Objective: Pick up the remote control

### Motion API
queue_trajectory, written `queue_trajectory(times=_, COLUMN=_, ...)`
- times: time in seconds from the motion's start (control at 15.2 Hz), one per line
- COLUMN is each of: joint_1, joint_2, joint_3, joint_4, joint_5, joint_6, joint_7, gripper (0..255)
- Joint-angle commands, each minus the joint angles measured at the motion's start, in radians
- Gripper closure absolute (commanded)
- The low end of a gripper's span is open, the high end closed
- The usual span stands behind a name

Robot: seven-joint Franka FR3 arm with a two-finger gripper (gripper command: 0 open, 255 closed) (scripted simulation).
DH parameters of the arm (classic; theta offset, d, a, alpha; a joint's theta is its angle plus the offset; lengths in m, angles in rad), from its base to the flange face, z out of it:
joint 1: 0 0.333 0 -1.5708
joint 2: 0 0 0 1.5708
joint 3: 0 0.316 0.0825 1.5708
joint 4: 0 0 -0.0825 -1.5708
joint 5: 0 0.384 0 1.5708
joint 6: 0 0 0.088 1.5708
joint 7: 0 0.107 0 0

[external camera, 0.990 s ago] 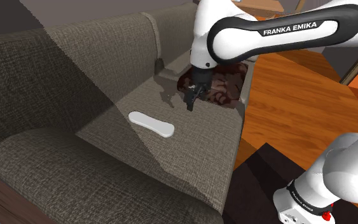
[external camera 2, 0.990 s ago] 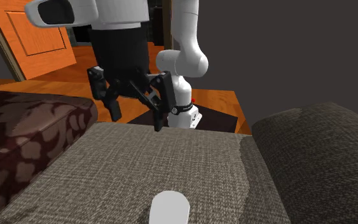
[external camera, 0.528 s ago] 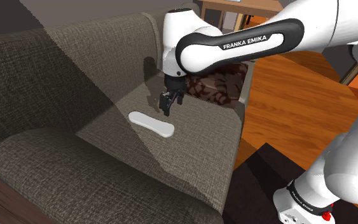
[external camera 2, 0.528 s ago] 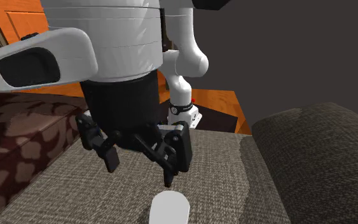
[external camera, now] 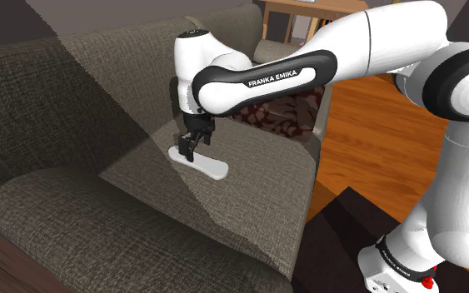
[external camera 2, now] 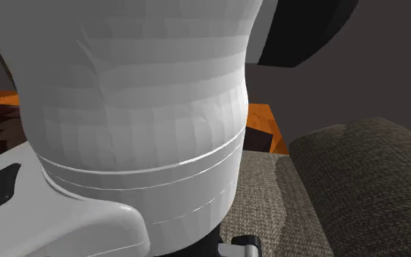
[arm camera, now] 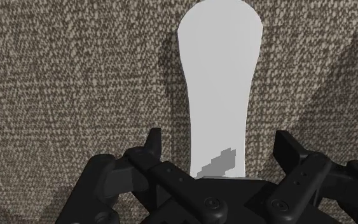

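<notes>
The remote control [external camera: 208, 165] is a plain white, elongated slab lying flat on the grey-brown woven sofa seat [external camera: 249, 191]. My black gripper [external camera: 187, 153] hangs just over the remote's end towards the shoulder view's left. In the wrist view the remote [arm camera: 219, 76] runs straight away from the gripper [arm camera: 220, 150]. Its near end lies between the two fingers [arm camera: 153, 144], which stand apart with a gap on each side. The gripper is open and holds nothing. A small shadow falls on the remote's near end.
A dark red patterned cushion [external camera: 289, 112] lies at the seat's far end. The sofa back [external camera: 66, 83] rises along the shoulder view's left. Orange wooden floor [external camera: 391, 133] lies beyond the seat edge. The arm's white body [external camera 2: 138, 124] blocks most of the second exterior view.
The gripper has swung from beside the patterned cushion across the seat towards the shoulder view's left and lowered over the remote. The arm now crowds the second exterior view.
</notes>
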Motion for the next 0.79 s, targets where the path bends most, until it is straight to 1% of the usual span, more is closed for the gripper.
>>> queue_trajectory(times=0.0, joint_1=0.008, joint_2=0.018, joint_3=-0.001, joint_4=0.003, joint_5=-0.009, joint_6=0.014, joint_7=0.005, gripper=0)
queue_trajectory(times=0.33, joint_1=0.009, joint_2=0.039, joint_3=-0.006, joint_4=-0.035, joint_5=-0.02, joint_6=0.072, joint_7=0.013, gripper=0)
queue_trajectory(times=0.46, joint_1=0.009, joint_2=0.041, joint_3=-0.006, joint_4=-0.04, joint_5=-0.021, joint_6=0.079, joint_7=0.014, gripper=0)
queue_trajectory(times=0.53, joint_1=0.008, joint_2=0.041, joint_3=-0.007, joint_4=-0.04, joint_5=-0.021, joint_6=0.079, joint_7=0.013, gripper=255)
queue_trajectory(times=0.73, joint_1=0.008, joint_2=0.042, joint_3=-0.007, joint_4=-0.039, joint_5=-0.021, joint_6=0.079, joint_7=0.013, gripper=255)
